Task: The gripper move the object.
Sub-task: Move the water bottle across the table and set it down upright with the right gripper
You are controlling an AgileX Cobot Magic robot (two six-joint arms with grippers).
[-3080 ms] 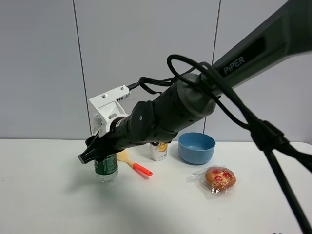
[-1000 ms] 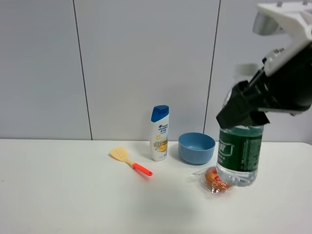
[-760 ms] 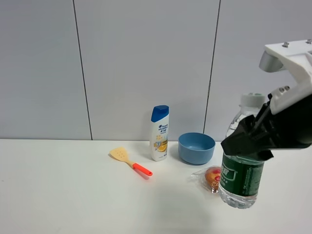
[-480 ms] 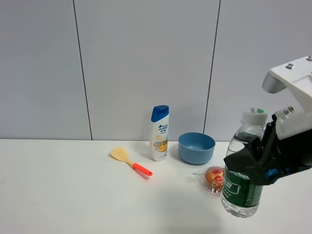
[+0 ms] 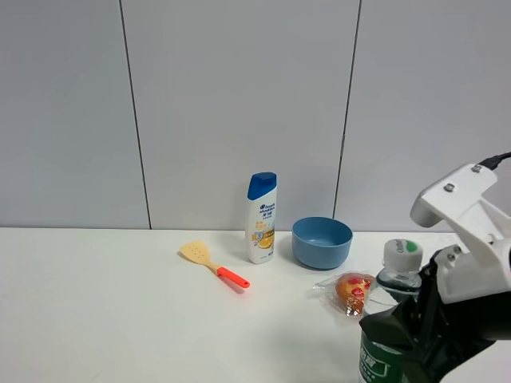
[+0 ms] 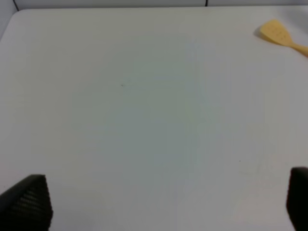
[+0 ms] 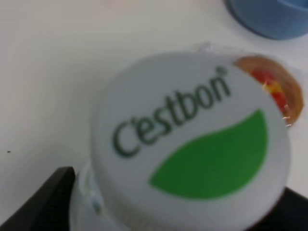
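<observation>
The object, a clear water bottle with a dark green label (image 5: 372,364) and a white cap (image 5: 402,254), stands upright at the front right of the table. Its base is cut off by the lower edge of the exterior view. My right gripper (image 5: 405,339), a black claw under a white housing (image 5: 465,231), is shut on the bottle's body. The right wrist view looks straight down on the cap (image 7: 192,144), with a black finger (image 7: 41,202) on either side. My left gripper (image 6: 159,204) does not show in the exterior view. It stands open over bare table with nothing between its fingertips (image 6: 26,202).
A wrapped pastry (image 5: 351,290) lies just behind the bottle. Farther back are a blue bowl (image 5: 322,241), a white shampoo bottle with a blue cap (image 5: 261,217) and a yellow spatula with a red handle (image 5: 214,265). The white table (image 5: 104,319) runs to the left.
My right gripper has carried the bottle down and toward the front right of the table. The bottle's base has sunk below the edge of the exterior view.
</observation>
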